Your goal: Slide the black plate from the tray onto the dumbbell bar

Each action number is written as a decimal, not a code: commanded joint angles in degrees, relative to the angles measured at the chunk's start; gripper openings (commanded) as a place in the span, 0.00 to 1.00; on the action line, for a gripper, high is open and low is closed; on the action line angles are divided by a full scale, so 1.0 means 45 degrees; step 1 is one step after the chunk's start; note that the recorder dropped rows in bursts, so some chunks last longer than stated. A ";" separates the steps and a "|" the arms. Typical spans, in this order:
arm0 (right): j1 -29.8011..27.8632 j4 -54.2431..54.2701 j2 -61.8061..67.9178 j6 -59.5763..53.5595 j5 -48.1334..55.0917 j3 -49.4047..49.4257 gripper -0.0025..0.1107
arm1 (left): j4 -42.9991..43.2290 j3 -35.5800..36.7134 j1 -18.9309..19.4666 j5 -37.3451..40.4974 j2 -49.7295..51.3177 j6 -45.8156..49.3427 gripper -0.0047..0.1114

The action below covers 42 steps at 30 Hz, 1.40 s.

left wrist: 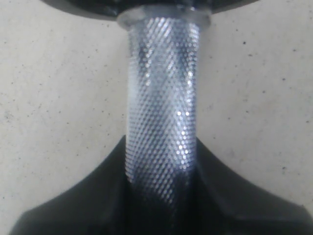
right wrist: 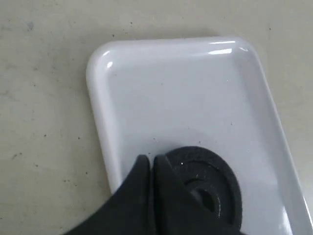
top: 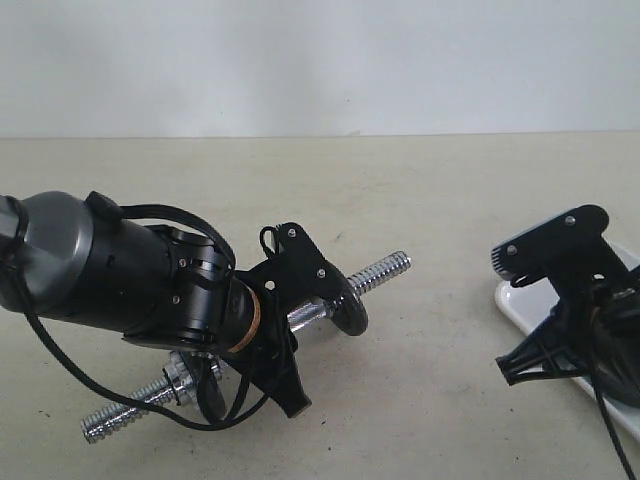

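Note:
The black plate [right wrist: 215, 178] lies flat in the white tray [right wrist: 195, 88], near one long rim. My right gripper [right wrist: 152, 161] is shut with nothing between its fingers, and its tips hang above the plate's edge. In the exterior view it hangs over the tray [top: 520, 305] at the right and hides the plate. My left gripper [top: 295, 320] is shut on the knurled middle of the dumbbell bar [left wrist: 161, 98] and holds it about level, with neither end raised.
Another black disc [top: 352, 305] sits on the bar just past my left fingers. A chrome collar nut [top: 180, 378] is on the bar's nearer threaded end. The beige table [top: 420, 190] runs back to a white wall.

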 commanded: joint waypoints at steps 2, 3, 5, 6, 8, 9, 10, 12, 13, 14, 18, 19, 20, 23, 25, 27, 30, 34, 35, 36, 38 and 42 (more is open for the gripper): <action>-0.0140 0.0164 -0.0105 -0.0354 0.0079 -0.0153 0.02 | 0.0087 -0.0121 -0.0062 -0.0032 -0.0282 -0.0096 0.08; -0.0140 0.0194 -0.0105 -0.0354 0.0150 -0.0153 0.02 | 0.0087 -0.0121 -0.0062 -0.0032 -0.0282 -0.0096 0.08; -0.0140 0.0194 -0.0105 -0.0384 0.0418 -0.0153 0.02 | 0.0087 -0.0121 -0.0062 -0.0032 -0.0282 -0.0096 0.08; -0.0140 0.0194 -0.0105 -0.0423 0.0541 -0.0153 0.02 | 0.0087 -0.0121 -0.0062 -0.0032 -0.0282 -0.0096 0.08; -0.0140 0.0324 -0.0105 -0.0714 0.0830 -0.0153 0.02 | 0.0087 -0.0121 -0.0062 -0.0032 -0.0282 -0.0096 0.08; -0.0140 0.0466 -0.0105 -0.0832 0.0981 -0.0153 0.02 | 0.0087 -0.0121 -0.0062 -0.0057 -0.0282 -0.0096 0.08; -0.0140 0.0615 -0.0105 -0.1009 0.1114 -0.0153 0.02 | 0.0087 -0.0121 -0.0062 -0.0057 -0.0282 -0.0096 0.08; -0.0140 0.0948 -0.0105 -0.1306 0.1401 -0.0153 0.02 | 0.0087 -0.0121 -0.0062 -0.0083 -0.0282 -0.0096 0.08; -0.0140 0.1034 -0.0105 -0.1361 0.1535 -0.0153 0.02 | 0.0087 -0.0121 -0.0062 -0.0083 -0.0282 -0.0096 0.08; -0.0140 0.1167 -0.0105 -0.1361 0.1638 -0.0153 0.02 | 0.0087 -0.0121 -0.0062 -0.0083 -0.0282 -0.0096 0.08; -0.0140 0.1678 -0.0105 -0.1598 0.1548 -0.0153 0.11 | 0.0087 -0.0121 -0.0062 -0.0083 -0.0282 -0.0096 0.08; -0.0140 0.1743 -0.0105 -0.1598 0.1479 -0.0153 0.17 | 0.0087 -0.0121 -0.0062 -0.0083 -0.0282 -0.0096 0.08; -0.0140 0.1838 -0.0105 -0.1598 0.1449 -0.0153 0.26 | 0.0087 -0.0121 -0.0062 -0.0118 -0.0282 -0.0096 0.08; -0.0140 0.2433 -0.0105 -0.1747 0.1539 -0.0226 0.54 | 0.0087 -0.0121 -0.0062 -0.0153 -0.0282 -0.0157 0.08; -0.0140 0.3344 -0.0105 -0.2649 0.1705 -0.0445 0.61 | 0.0087 -0.0121 -0.0062 -0.0153 -0.0282 -0.0157 0.08; -0.0140 0.4545 -0.0105 -0.4239 0.1733 -0.0782 0.54 | 0.0087 -0.0121 -0.0062 -0.0180 -0.0282 -0.0156 0.08; -0.0140 0.5619 -0.0105 -0.5830 0.1733 -0.1379 0.48 | 0.0087 -0.0121 -0.0062 -0.0178 -0.0282 -0.0216 0.08; -0.0140 0.6406 -0.0105 -0.7142 0.2078 -0.2206 0.51 | 0.0087 -0.0121 -0.0062 -0.0178 -0.0282 -0.0216 0.08; -0.0140 0.6494 -0.0119 -0.7383 0.2177 -0.2397 0.52 | 0.0087 -0.0121 -0.0062 -0.0178 -0.0282 -0.0216 0.08; -0.0140 0.6609 -0.0207 -0.7663 0.2247 -0.2555 0.53 | 0.0087 -0.0121 -0.0062 -0.0178 -0.0282 -0.0216 0.08; -0.0352 0.6684 -0.0468 -0.7880 0.2269 -0.2780 0.52 | 0.0087 -0.0121 -0.0062 -0.0178 -0.0282 -0.0216 0.08; -0.1659 0.7921 -0.1288 -0.9439 0.1398 -0.3122 0.52 | 0.0087 -0.0121 -0.0062 -0.0139 -0.0282 -0.0220 0.08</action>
